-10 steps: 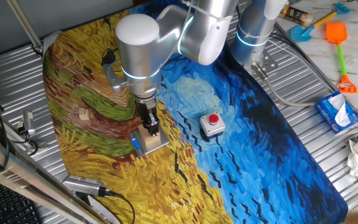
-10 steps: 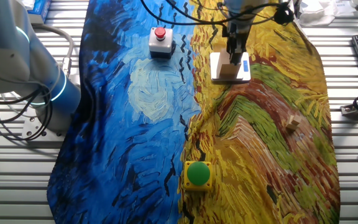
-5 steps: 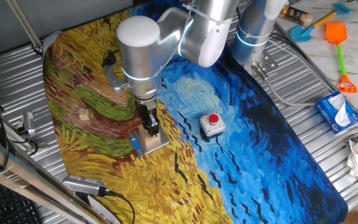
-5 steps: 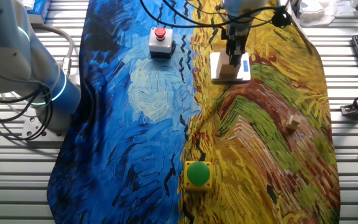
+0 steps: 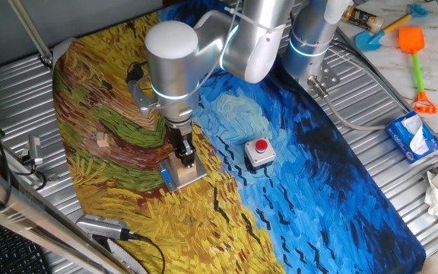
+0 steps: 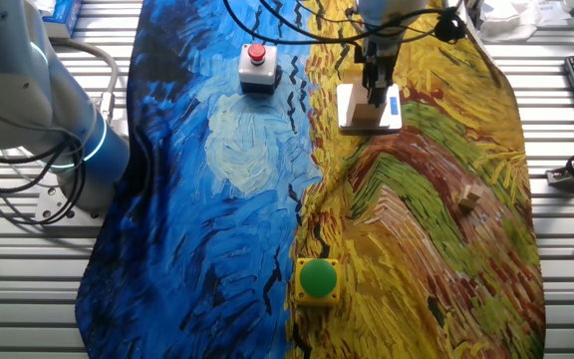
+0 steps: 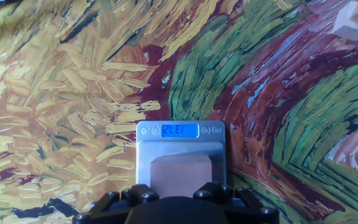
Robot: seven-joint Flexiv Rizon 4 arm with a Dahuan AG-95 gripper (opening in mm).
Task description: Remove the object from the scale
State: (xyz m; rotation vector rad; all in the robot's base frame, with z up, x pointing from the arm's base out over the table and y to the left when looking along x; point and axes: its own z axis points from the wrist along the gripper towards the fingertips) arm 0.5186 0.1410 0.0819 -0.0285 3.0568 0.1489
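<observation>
Arm bent low over the painted cloth (image 5: 303, 183), and the gripper (image 5: 185, 156) is down at the block above the scale (image 5: 181, 175), lower centre-left in one fixed view. The wooden block (image 5: 179, 163) sits on the scale plate, tan face showing just left of the dark fingers, which stand at its sides. Whether they are actually pressing it, hard to call from here.

From the other fixed view, the gripper (image 6: 377, 88) comes down from the top edge onto the block (image 6: 364, 117), scale (image 6: 347, 100) beneath with its blue strip on the right side. Red button box (image 6: 257, 67) sits to the left, green button (image 6: 318, 278) low in the frame, small pale wooden piece (image 6: 469, 196) off to the right.

Hand view: scale (image 7: 182, 155) dead centre at the bottom, blue display lit, block (image 7: 180, 176) on the plate just above the black gripper body. Fingertips not visible here. Another pale block (image 7: 353, 22) peeks in at the upper right corner.
</observation>
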